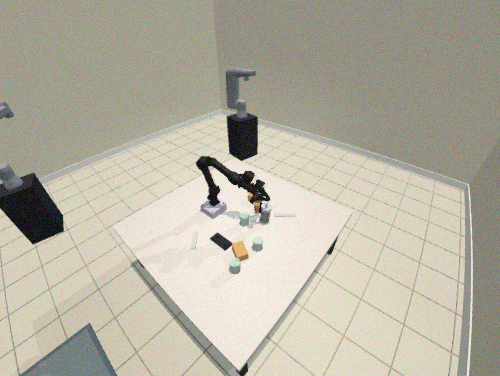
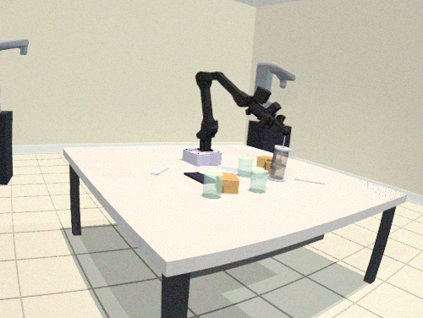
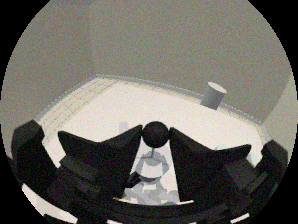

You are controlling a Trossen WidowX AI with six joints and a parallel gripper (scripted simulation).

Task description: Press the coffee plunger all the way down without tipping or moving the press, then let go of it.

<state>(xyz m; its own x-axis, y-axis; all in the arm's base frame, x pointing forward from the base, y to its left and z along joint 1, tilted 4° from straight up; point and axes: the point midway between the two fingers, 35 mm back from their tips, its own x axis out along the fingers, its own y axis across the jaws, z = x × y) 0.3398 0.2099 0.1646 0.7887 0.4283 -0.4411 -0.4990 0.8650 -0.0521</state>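
Gripper (image 3: 157, 137) is pinched on the black plunger knob (image 3: 157, 135), 1 finger on each side, straight above the coffee press (image 2: 279, 162). Press is standing upright on the white table (image 2: 203, 220), rod poking up from its lid into the fingers. Orange block (image 2: 264, 161) sits just behind it, and 3 pale green cups (image 2: 258, 180) are nearby.

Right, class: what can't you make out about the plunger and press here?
- Top view: plunger knob, hidden under the gripper.
- Exterior view: where the rod enters the lid, too small to judge the travel left.
- Wrist view: press base, cut off by the fingers; only the knob is plain.
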